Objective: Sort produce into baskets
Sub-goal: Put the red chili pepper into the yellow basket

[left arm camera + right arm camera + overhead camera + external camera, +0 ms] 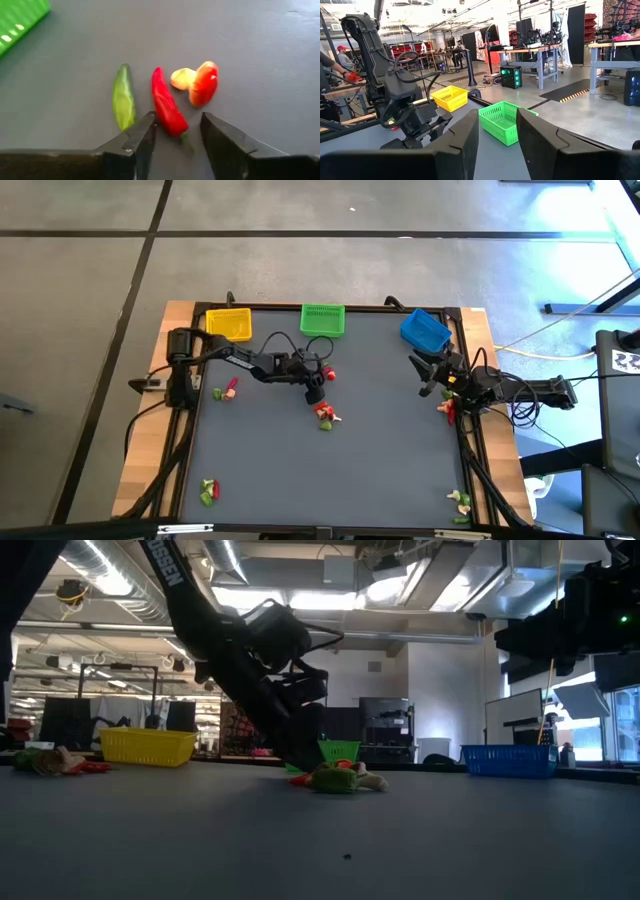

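I'm seeing the left hand (316, 388) sitting low over the middle of the bench (300, 470), fingers apart, straddling a red chili (167, 107) that's lying on the dark grey mat. A green chili (123, 97) is lying just beside it, with a cream piece (182, 78) and a red-orange piece (204, 83) touching each other on the other side. The right hand (432, 377) is waiting at the bench's right edge, fingers apart, nothing between them. The yellow basket (229, 323), green basket (323, 319) and blue basket (425, 330) are lining the far edge. More produce is lying scattered: left side (226, 391), near-left corner (209, 491), near-right corner (460, 502). The room behind is showing workbenches, racks and ceiling lights.
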Controlling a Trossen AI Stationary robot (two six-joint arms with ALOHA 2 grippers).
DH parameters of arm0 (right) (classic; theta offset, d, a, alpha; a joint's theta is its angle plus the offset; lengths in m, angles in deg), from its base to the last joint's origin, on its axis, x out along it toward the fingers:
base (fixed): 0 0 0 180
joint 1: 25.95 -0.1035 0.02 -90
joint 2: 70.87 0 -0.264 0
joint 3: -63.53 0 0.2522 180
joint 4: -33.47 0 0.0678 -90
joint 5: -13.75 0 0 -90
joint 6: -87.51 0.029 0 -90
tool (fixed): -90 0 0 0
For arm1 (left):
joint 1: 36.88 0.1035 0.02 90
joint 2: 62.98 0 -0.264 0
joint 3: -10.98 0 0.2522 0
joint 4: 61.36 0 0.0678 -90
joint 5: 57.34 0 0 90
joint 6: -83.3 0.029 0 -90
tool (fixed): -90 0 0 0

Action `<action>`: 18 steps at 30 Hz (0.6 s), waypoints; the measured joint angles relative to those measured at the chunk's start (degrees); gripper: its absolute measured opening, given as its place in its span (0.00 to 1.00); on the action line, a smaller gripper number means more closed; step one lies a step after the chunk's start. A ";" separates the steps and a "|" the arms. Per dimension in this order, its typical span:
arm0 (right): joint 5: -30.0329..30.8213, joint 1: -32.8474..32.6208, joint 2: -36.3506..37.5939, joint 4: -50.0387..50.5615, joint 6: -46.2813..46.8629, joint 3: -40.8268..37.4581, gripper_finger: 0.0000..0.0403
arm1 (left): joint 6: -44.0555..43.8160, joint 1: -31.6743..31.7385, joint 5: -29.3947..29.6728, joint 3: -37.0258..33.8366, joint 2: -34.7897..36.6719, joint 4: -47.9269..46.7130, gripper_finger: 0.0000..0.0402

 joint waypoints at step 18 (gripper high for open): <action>-1.10 -0.02 0.00 -0.66 1.48 0.00 0.33 | 1.72 0.28 1.05 0.00 0.04 0.32 0.13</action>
